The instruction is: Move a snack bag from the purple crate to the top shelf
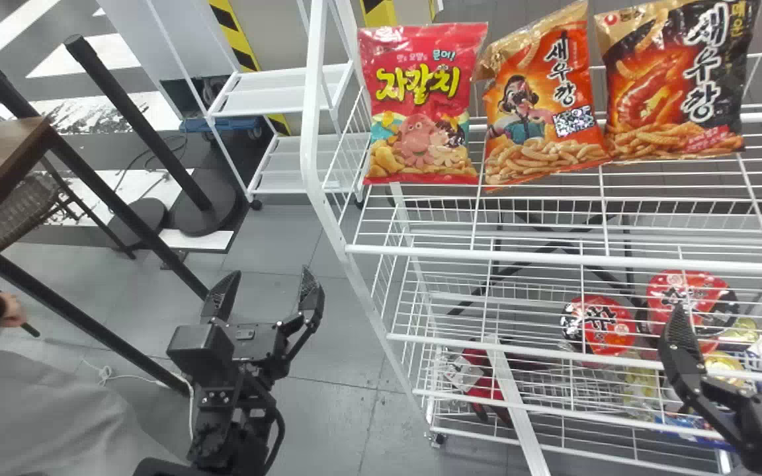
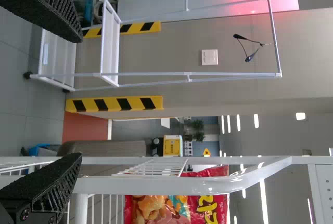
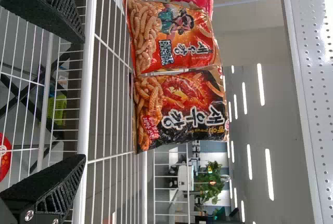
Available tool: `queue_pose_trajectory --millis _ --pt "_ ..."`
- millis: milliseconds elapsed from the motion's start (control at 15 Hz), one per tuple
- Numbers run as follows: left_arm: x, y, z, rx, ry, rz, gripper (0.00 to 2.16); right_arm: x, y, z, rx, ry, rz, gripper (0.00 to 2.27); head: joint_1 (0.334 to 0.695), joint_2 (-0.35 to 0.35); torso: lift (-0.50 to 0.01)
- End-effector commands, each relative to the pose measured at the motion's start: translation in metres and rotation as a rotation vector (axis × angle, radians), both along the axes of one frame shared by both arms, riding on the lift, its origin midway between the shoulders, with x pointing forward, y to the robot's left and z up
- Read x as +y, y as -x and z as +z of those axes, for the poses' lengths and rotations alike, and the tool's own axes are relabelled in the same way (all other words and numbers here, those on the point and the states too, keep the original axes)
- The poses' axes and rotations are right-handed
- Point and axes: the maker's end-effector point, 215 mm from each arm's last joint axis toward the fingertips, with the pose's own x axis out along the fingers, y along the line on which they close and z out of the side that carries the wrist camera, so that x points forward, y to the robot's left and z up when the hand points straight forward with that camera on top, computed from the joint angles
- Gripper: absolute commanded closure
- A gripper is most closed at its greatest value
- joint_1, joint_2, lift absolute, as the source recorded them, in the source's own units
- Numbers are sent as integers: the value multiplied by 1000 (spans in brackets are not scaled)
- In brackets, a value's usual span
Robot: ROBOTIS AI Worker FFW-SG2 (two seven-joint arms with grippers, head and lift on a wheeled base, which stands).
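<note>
The left claw (image 1: 263, 288) and right claw (image 1: 738, 308) both point forward, jaws spread wide.

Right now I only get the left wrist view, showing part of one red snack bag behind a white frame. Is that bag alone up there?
Observer: No. Right beside the red bag stands an orange bag, then a black-and-orange bag toward the robot's right.
Operator: Interesting! And is the other claw holding a bag?
Observer: No, the right claw is open, with nothing held between its fingers.
Operator: Anything lower down?
Observer: Yes, red-lidded bowls sit on a lower level of the white rack.
</note>
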Motion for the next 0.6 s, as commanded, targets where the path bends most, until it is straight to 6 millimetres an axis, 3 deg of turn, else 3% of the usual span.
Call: queue_pose_trajectory --millis 0,533 --pt "0 1 -2 4 1 0 9 1 0 0 0 -1 1 -2 695 308 -78" --pt "0 1 1 -9 -1 0 9 1 1 -1 1 -10 1 -2 695 310 -110"
